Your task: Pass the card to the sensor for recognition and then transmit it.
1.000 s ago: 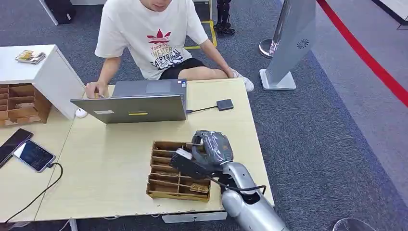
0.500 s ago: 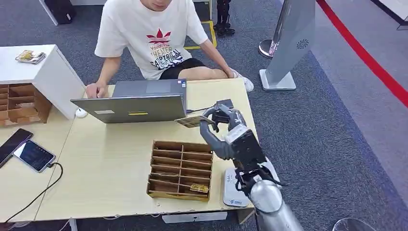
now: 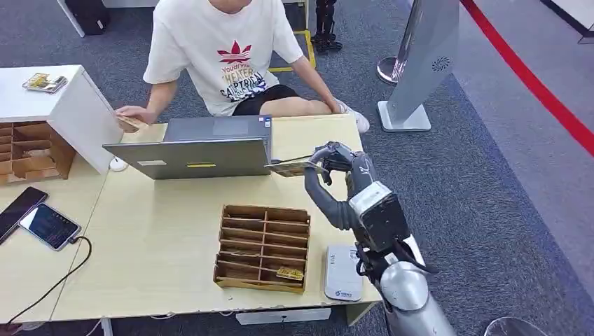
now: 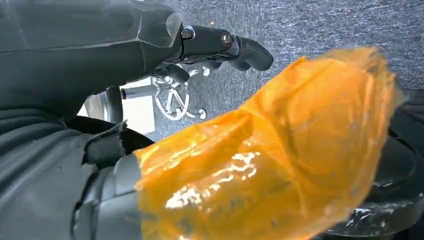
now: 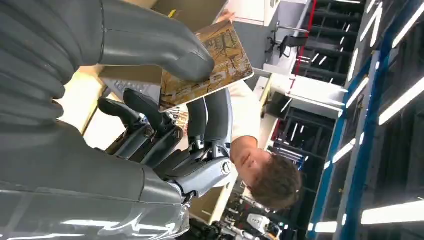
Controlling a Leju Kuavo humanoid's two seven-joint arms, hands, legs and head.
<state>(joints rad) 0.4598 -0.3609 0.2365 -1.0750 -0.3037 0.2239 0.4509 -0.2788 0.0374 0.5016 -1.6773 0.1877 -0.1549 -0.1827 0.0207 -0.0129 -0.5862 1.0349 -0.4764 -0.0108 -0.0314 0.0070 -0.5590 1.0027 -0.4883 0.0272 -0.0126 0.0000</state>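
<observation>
My right hand (image 3: 338, 165) is raised above the far right part of the table and pinches a brown patterned card (image 3: 294, 168) that lies flat and points toward the laptop. In the right wrist view the card (image 5: 205, 65) sits between the thumb (image 5: 150, 45) and the dark fingers (image 5: 210, 117). A white sensor pad (image 3: 343, 273) lies near the table's front right edge, beside my forearm. My left hand (image 4: 220, 42) hangs over grey carpet with its dark fingers stretched out and nothing in them; its thumb is wrapped in orange film.
A wooden divided tray (image 3: 238, 241) with one card (image 3: 289, 273) in it stands at front centre. A grey laptop (image 3: 196, 150) faces a seated person (image 3: 224, 49), who holds a card (image 3: 129, 122) at far left. Two phones (image 3: 42, 220) lie on the left.
My right hand raised the card it already held from above the wooden tray and carried it up and away toward the laptop. The white pad became visible. The person's hand left the laptop, holding a card.
</observation>
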